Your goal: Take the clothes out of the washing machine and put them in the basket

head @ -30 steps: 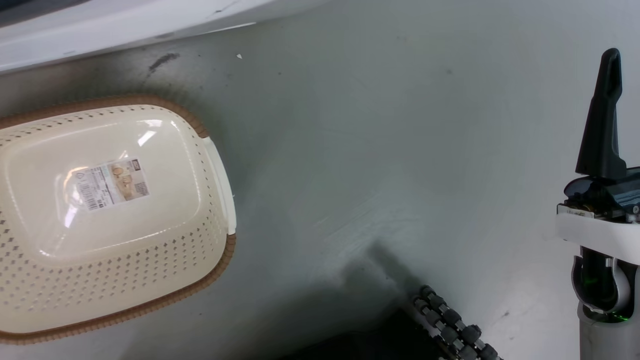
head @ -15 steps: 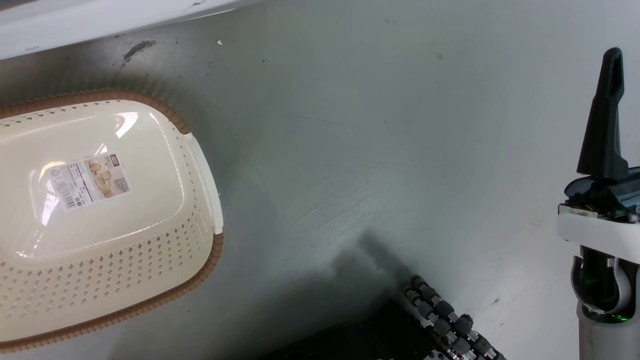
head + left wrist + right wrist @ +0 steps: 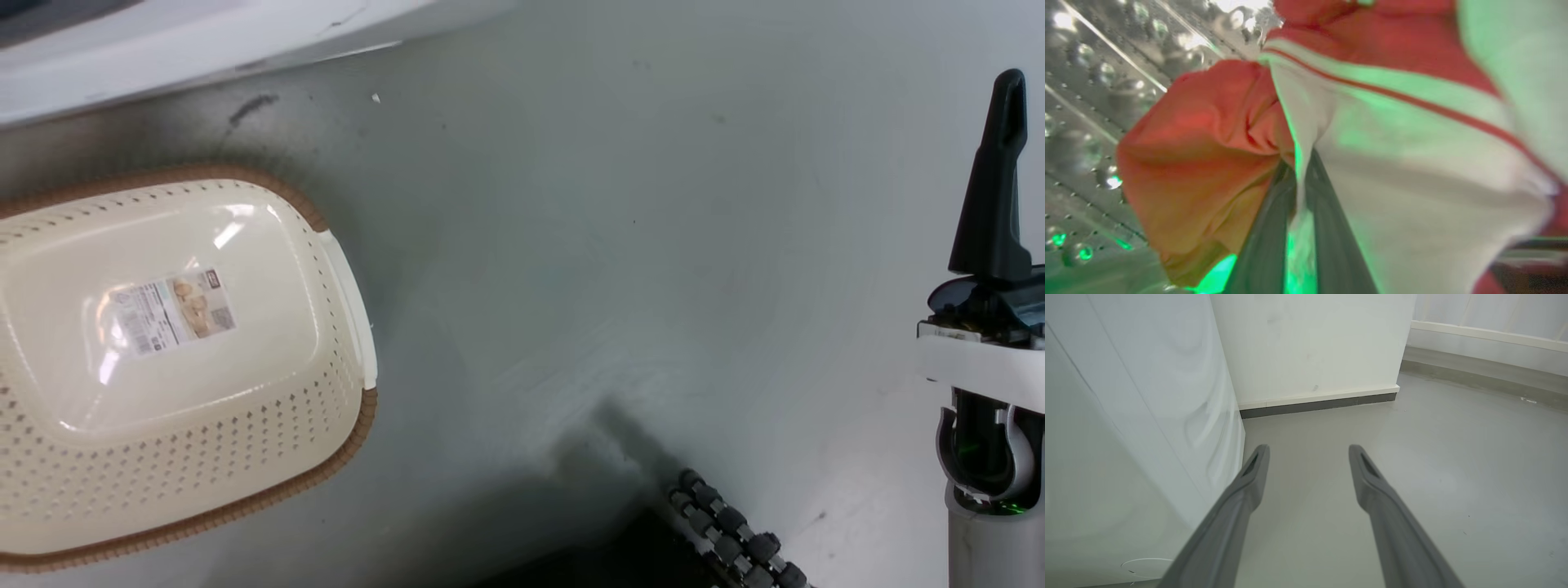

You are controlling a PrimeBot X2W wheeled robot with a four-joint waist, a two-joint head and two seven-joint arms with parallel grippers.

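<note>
Pinching clothes, left gripper tips buried; basket cropped at edge.

A smooth grey floor carries a soft sheen, with faint pale scratches near its middle and a dark scuff toward the top left (a white speck lies near it). In the right wrist view a white wall meets the floor along a dark skirting strip.
</note>
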